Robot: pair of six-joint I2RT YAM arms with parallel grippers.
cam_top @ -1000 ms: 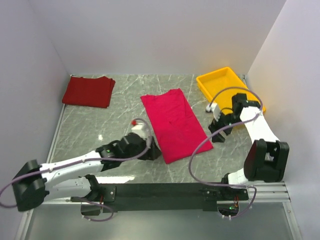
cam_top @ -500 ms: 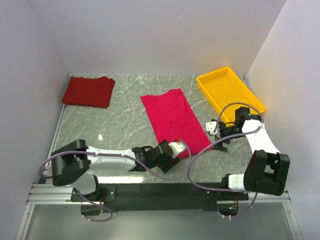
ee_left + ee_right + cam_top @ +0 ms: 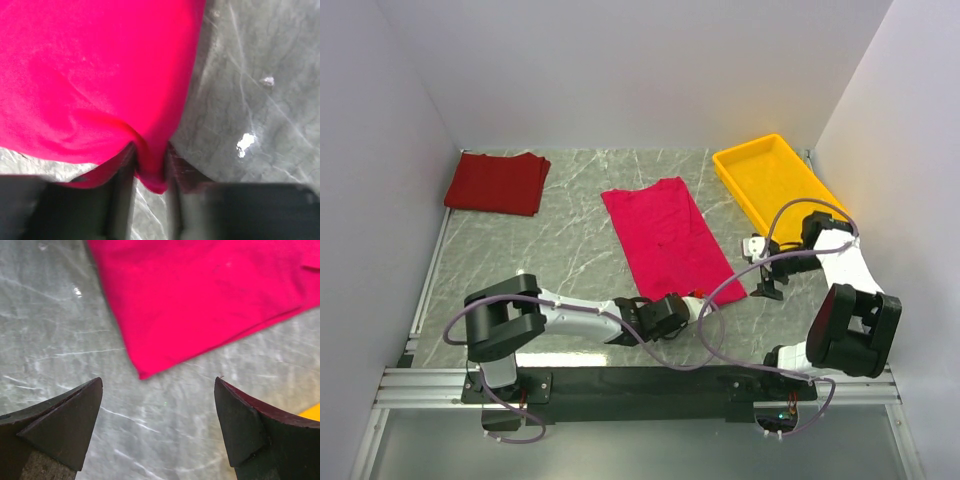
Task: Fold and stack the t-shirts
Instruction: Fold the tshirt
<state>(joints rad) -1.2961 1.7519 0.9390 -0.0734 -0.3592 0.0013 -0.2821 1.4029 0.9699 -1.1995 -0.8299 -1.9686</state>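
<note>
The crimson t-shirt (image 3: 665, 240) lies flat as a long folded strip in the middle of the table. My left gripper (image 3: 688, 300) is at its near edge. In the left wrist view, the left gripper (image 3: 149, 160) is shut on a pinched fold of the crimson t-shirt (image 3: 100, 75). My right gripper (image 3: 765, 283) hovers just right of the shirt's near right corner. In the right wrist view, the right gripper (image 3: 157, 385) stands wide open with nothing between its fingers, the corner of the crimson t-shirt (image 3: 200, 295) just ahead. The maroon t-shirt (image 3: 498, 182) lies folded at the back left.
A yellow tray (image 3: 775, 178) stands at the back right, close behind the right arm. The grey marble table (image 3: 550, 250) is walled in white on three sides. The left arm stretches low across the near edge of the table.
My left arm came down onto the shirt's near edge and closed on the cloth. The right gripper stayed beside the shirt's near right corner, still open.
</note>
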